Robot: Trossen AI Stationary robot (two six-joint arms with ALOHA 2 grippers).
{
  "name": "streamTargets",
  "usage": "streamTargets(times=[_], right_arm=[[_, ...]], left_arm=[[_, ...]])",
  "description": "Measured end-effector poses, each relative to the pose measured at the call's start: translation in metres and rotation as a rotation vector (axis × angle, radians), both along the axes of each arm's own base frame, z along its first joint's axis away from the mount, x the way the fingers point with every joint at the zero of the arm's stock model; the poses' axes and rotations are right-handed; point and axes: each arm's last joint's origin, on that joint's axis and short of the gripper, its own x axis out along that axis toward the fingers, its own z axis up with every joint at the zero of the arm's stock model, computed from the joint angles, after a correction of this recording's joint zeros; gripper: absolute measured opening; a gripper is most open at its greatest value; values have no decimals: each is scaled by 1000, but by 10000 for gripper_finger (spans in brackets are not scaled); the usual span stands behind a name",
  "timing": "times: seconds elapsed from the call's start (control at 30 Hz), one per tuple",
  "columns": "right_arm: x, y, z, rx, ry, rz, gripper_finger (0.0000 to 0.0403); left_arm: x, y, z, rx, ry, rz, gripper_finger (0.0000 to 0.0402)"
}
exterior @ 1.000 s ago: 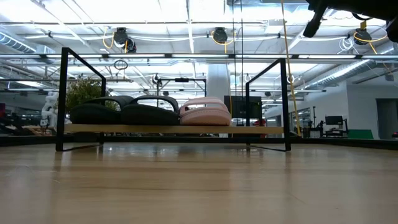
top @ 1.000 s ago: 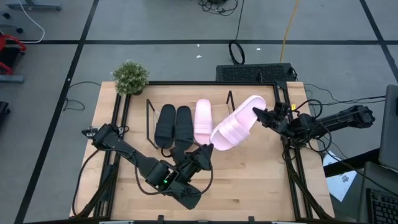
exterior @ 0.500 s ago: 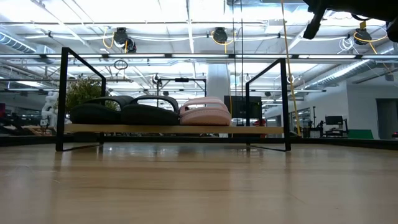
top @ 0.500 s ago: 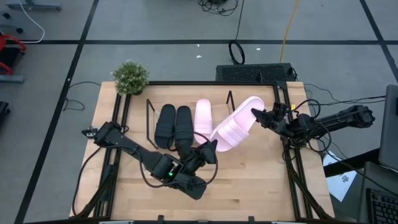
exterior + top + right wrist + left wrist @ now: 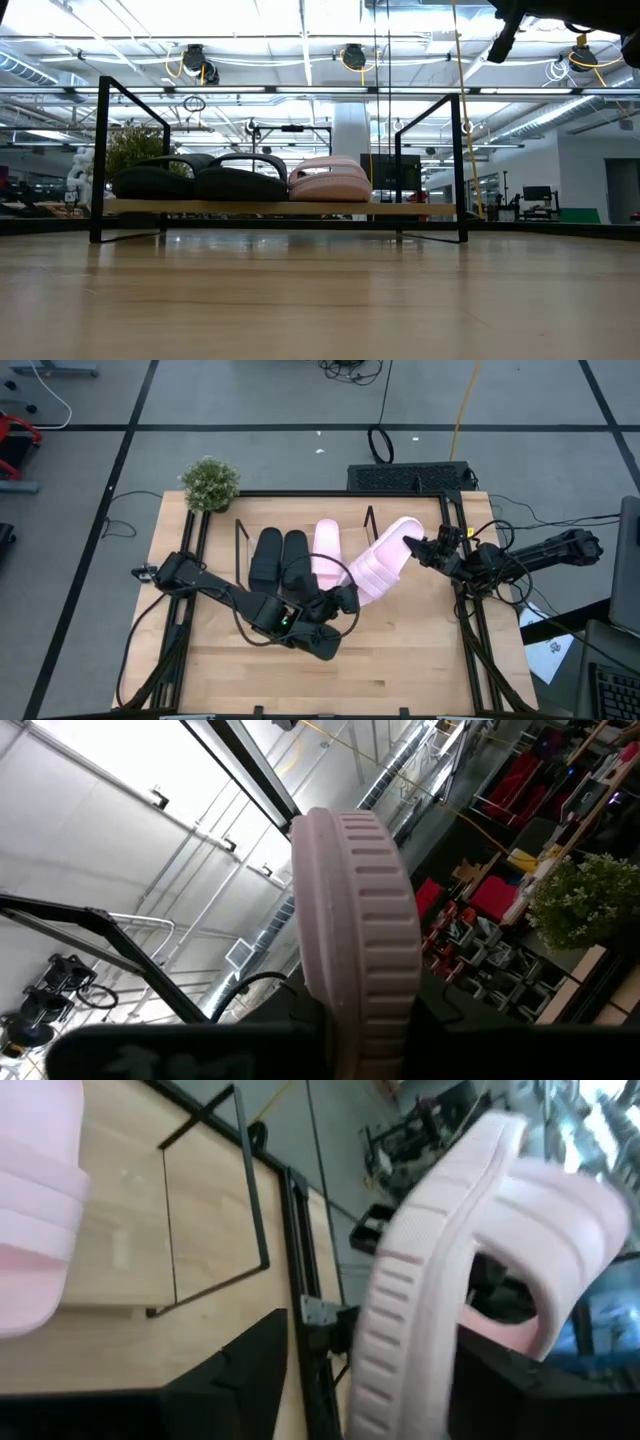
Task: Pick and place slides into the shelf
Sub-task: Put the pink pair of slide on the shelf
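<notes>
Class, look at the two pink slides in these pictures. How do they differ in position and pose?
The pink slide on the shelf lies flat and straight beside the black slides; the held pink slide hangs slanted, off the shelf. The first is untouched; the second is gripped at one end by the right gripper, with the left gripper at its other end. Both share colour and shape.

Two matte black slides (image 5: 280, 556) and two pale pink slides (image 5: 326, 547), a black-wire shelf (image 5: 100, 160) with a light wooden base.

Two black slides (image 5: 281, 557) and one pink (image 5: 326, 547) fill the shelf (image 5: 239, 552); another pink slide (image 5: 381, 568) is aloft.
</notes>
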Motion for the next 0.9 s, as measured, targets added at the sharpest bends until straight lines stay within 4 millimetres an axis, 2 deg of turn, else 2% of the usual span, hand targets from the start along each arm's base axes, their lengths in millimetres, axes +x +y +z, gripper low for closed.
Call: streamTargets(times=[0.1,0.27,0.3,0.43,0.67,0.9], right_arm=[[0,0,0,-1,2,0,53],[0,0,-1,8,4,6,53],[0,0,-1,12,4,8,53],[0,0,-1,18,-4,11,60],[-3,0,4,18,-60,38,123],[-7,0,8,-20,-87,23,134]], left_arm=[[2,1,-1,-7,32,-46,171],[3,-1,1,46,67,-90,38],[3,-2,2,62,75,-97,24],[4,-4,4,86,77,-121,24],[1,-11,3,83,87,-156,18],[-9,-30,3,101,62,-134,18]])
